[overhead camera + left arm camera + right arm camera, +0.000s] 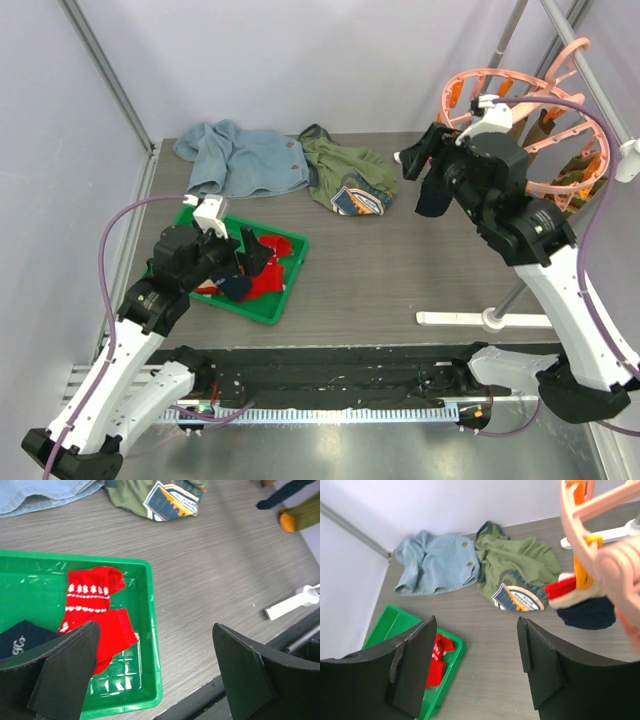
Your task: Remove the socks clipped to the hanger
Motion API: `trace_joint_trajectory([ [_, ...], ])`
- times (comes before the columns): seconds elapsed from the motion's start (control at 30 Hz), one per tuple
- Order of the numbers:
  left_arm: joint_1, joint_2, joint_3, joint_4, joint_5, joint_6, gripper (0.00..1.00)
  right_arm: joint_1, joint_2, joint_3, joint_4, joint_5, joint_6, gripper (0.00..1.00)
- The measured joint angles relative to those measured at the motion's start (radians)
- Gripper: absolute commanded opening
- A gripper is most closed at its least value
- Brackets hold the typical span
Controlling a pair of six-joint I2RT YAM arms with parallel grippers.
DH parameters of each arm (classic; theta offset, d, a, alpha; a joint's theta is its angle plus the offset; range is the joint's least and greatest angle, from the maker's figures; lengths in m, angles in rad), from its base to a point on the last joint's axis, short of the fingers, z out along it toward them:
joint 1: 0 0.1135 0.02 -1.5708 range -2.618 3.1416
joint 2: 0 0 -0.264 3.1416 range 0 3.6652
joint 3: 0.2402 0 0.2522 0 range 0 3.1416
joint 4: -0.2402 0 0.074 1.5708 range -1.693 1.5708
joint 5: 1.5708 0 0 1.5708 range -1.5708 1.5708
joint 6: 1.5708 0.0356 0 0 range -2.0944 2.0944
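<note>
Two-finger left gripper [156, 640] hangs with its black fingers [65, 675] spread wide and empty above the near right corner of a shallow green plastic tray [150, 645] on the grey wood-grain table [400, 270]. In the tray lie red socks with white stripes [92, 597], just ahead of the left-hand finger, and a dark navy sock [20, 637] that runs beneath it; no part of the gripper touches either.

Across the table, the right gripper [476, 625] is raised beside the round salmon-pink plastic drying hanger [530, 105], jaws likewise apart and holding nothing. In the right wrist view, a dark navy sock with a red and white cuff [585, 612] dangles from an orange clip [581, 567] on the hanger's rim, off to the right of the right-hand finger [540, 665] and outside the gap between the two. Further brown socks [575, 175] hang from clips on the ring's far side, well beyond the gripper.

A crumpled light-blue garment [240, 160] and an olive-green garment with a printed patch [345, 180] lie side by side at the table's back edge, between the two arms
</note>
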Motion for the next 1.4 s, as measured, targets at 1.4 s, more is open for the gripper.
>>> trace_joint_trajectory([
  [1.4,0.0,-0.014,-0.013,0.028,0.042,-0.006,1.0,0.121,0.279,0.119,-0.294,0.638,0.032,0.56],
])
